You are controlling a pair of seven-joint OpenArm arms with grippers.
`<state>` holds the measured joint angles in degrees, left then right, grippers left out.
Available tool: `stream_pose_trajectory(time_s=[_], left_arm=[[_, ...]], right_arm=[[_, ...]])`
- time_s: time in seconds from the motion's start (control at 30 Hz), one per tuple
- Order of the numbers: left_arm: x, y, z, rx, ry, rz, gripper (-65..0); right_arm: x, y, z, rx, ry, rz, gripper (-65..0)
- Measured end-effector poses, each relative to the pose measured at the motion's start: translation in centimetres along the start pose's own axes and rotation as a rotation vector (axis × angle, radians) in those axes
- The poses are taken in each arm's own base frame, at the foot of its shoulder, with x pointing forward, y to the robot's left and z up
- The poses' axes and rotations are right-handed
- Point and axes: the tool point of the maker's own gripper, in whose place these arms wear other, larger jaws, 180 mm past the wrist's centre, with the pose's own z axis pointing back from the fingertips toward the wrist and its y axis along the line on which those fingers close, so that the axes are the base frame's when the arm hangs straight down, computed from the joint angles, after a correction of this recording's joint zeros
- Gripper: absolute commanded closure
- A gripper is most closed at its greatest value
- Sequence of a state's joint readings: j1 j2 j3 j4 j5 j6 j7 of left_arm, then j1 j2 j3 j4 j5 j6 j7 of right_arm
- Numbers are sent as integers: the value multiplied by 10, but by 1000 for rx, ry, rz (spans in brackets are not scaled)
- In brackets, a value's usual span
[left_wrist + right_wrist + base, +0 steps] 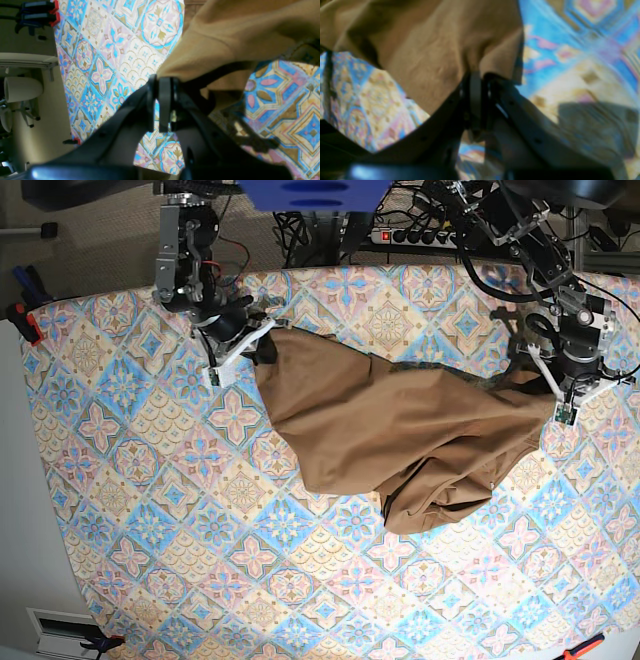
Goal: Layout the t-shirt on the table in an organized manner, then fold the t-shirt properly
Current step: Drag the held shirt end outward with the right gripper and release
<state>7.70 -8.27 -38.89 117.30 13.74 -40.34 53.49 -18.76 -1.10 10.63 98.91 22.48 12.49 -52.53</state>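
— Both claws are clamped on the t-shirt (400, 430), you see? Your left gripper (162, 82) pinches a tan edge, jaws pressed together.

— And your right gripper (476, 80)?

— Closed on fabric too, at the opposite end. Each arm reaches in from the far edge, wrist angled down. Your shirt sags between them, rumpled, its lower bulk resting mid-table (180, 510).
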Motion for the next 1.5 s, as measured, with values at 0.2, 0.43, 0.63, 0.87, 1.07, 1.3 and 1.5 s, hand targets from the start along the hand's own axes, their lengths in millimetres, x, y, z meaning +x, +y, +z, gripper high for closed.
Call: stream_pose_trajectory(time_s=[0.2, 0.43, 0.63, 0.87, 1.07, 1.3, 1.5], left_arm=[[-14, -10, 1, -26, 33, -11, 0], [-40, -28, 5, -72, 90, -25, 0], [-47, -38, 9, -94, 95, -18, 0], [-47, -46, 10, -107, 96, -2, 0], [-52, -50, 11, -110, 115, 11, 0], [-53, -51, 12, -110, 122, 14, 0], [-53, -51, 12, -111, 121, 14, 0]], right_arm=[[74, -38, 8, -87, -76, -9, 0], [163, -63, 30, -156, -124, 79, 0], [239, -53, 46, -158, -263, 150, 0], [221, -89, 9, -290, -66, 154, 0], [210, -35, -43, -217, 43, 375, -159], [219, -10, -53, -176, -38, 478, -175], [222, -4, -49, -173, -53, 493, -176]])
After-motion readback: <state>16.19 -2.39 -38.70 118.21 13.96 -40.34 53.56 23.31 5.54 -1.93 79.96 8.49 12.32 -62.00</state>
